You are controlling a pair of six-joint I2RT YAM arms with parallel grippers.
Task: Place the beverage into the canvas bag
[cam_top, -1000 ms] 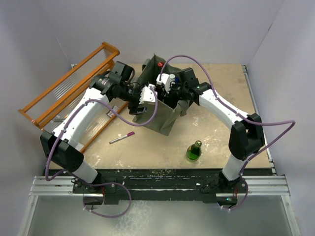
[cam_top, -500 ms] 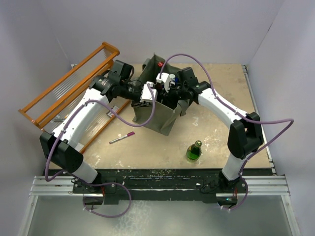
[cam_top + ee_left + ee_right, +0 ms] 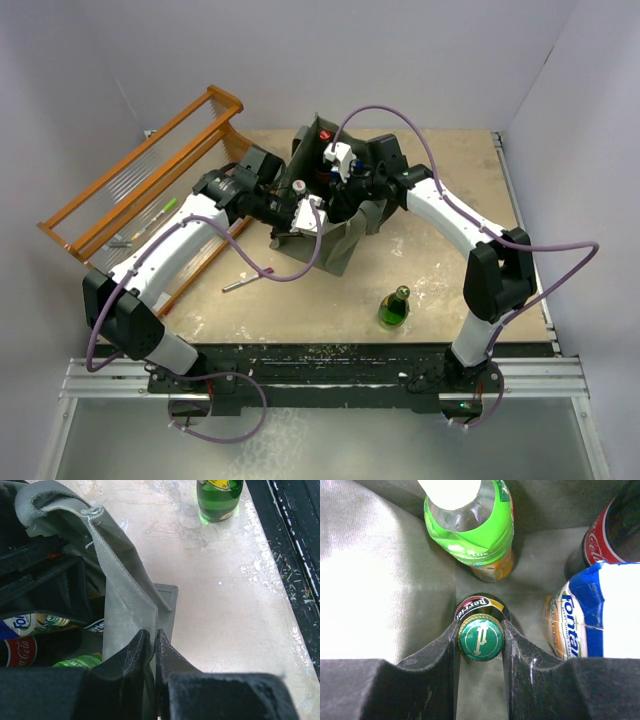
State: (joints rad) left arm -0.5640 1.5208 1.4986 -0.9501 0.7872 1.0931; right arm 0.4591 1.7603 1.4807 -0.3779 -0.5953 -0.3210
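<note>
The grey-green canvas bag (image 3: 338, 248) stands mid-table with its mouth held wide. My left gripper (image 3: 151, 632) is shut on the bag's near fabric wall (image 3: 125, 595), the cloth pinched between its fingers. My right gripper (image 3: 480, 622) is down inside the bag, shut on the green-capped neck of a Perrier bottle (image 3: 480, 640). In the top view the right gripper (image 3: 336, 163) sits over the bag's opening and the left gripper (image 3: 306, 214) at its near-left rim. A second green bottle (image 3: 395, 308) stands upright on the table near the front.
Inside the bag stand a green-labelled clear bottle (image 3: 470, 525), a Coca-Cola bottle (image 3: 615, 530) and a blue-and-white labelled bottle (image 3: 585, 615). An orange wooden rack (image 3: 140, 170) leans at the left. A pink pen (image 3: 245, 283) lies on the table in front of the bag.
The left gripper has closed on the bag's wall and pulled it towards the near side. The right gripper has hardly moved in the bag with the bottle.
</note>
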